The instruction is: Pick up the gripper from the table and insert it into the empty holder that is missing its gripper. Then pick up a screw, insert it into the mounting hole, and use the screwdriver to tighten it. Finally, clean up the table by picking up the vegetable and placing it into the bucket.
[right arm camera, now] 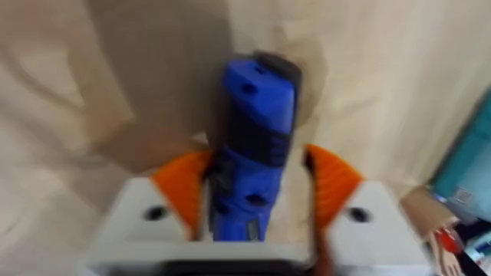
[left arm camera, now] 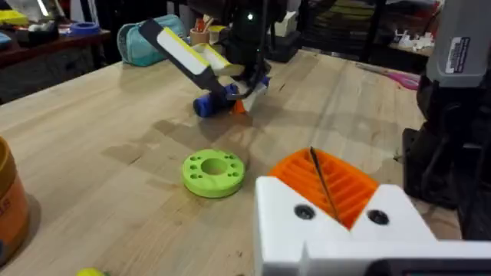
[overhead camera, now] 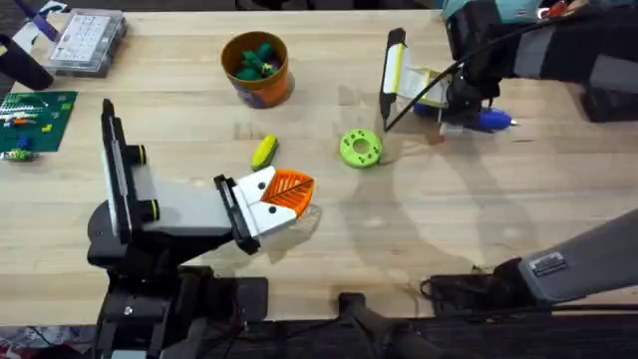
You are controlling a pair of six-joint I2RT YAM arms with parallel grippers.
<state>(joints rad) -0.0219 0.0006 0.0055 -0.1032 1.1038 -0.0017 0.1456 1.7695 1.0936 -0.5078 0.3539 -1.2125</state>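
The blue screwdriver (overhead camera: 490, 120) lies on the table at the back right, and my right gripper (overhead camera: 467, 108) is open around it. In the right wrist view the screwdriver (right arm camera: 257, 146) sits between the orange pads (right arm camera: 184, 180). The black, white and yellow piece just left of it is part of my right arm. The yellow vegetable (overhead camera: 263, 152) lies on the table in front of the orange bucket (overhead camera: 257, 68). My left gripper (overhead camera: 284, 194) hovers near the vegetable, shut and empty, its pads (left arm camera: 326, 184) pressed together. No screw can be made out.
A green disc with holes (overhead camera: 360, 148) lies between the two grippers. A clear parts box (overhead camera: 88, 42) and a green board (overhead camera: 30, 120) sit at the far left. The bucket holds several green pieces.
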